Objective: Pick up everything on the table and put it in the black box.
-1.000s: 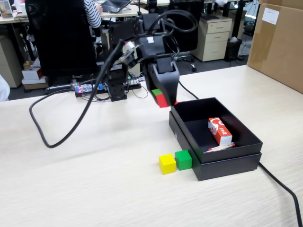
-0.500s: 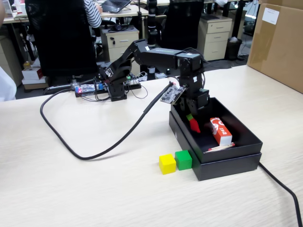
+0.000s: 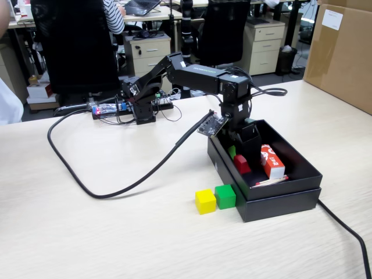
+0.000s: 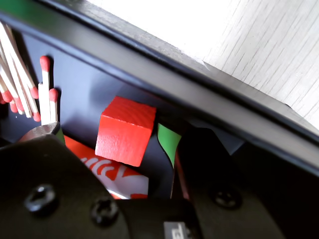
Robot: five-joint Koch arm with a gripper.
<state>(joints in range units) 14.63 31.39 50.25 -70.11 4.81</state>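
The red cube (image 3: 241, 164) is sitting inside the black box (image 3: 290, 195), near the wall that faces the yellow cube and the green cube. In the wrist view the red cube (image 4: 125, 130) is lying on the box floor, tipped a little, with one edge over the red-and-white carton (image 4: 117, 174). The pincer (image 4: 119, 144) is reaching down into the black box, and its two fingers are standing apart, one on each side of the red cube, so it is spread and not pinching anything. A green patch is showing on the inside of one finger (image 4: 168, 142). Matches (image 4: 46, 89) with red tips are lying in the black box beside the carton. Outside the black box, the green cube (image 3: 225, 196) is sitting on the bench (image 3: 87, 232) right against the box wall. The yellow cube (image 3: 205, 201) is sitting on the bench, touching the green cube on the side away from the black box.
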